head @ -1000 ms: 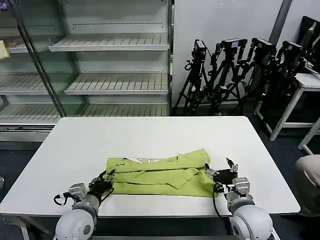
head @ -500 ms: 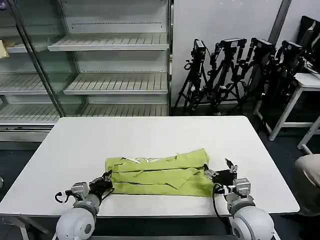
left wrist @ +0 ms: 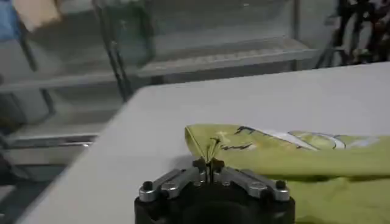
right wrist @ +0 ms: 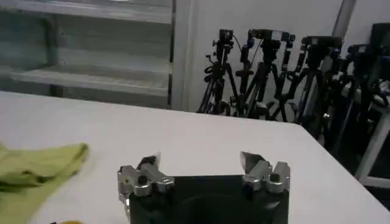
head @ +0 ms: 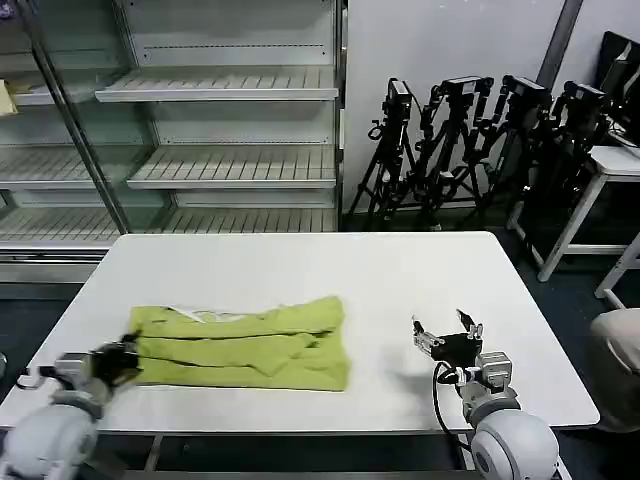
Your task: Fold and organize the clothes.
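The clothes are one lime yellow-green shirt, folded into a long band on the white table, left of centre near the front edge. My left gripper is shut on the shirt's left end; in the left wrist view the fabric is pinched between the closed tips of that gripper. My right gripper stands open over bare table to the right of the shirt, apart from it. The right wrist view shows that gripper with jaws wide and nothing between them, and the shirt's edge off to one side.
Empty metal shelving stands behind the table. Several black tripods lean against the back wall at the right. A small white table is at the far right.
The shirt has slid left across the table, pulled by my left gripper. My right gripper has stayed open and now stands clear of the cloth.
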Tool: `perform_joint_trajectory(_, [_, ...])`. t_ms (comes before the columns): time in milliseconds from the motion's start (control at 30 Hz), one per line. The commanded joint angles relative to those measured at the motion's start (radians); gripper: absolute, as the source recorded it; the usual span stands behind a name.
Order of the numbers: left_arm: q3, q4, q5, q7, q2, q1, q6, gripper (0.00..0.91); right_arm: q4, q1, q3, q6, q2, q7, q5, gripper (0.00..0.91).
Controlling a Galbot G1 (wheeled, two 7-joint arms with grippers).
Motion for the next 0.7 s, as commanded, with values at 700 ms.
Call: perform_joint_trajectory(700, [0.481,-0.249,-0.017,-0.076,-0.178,-0.101,0.008,0.010,0.020,-0.032,0.038,0.002,0.023,-0.008,-0.051,0.907])
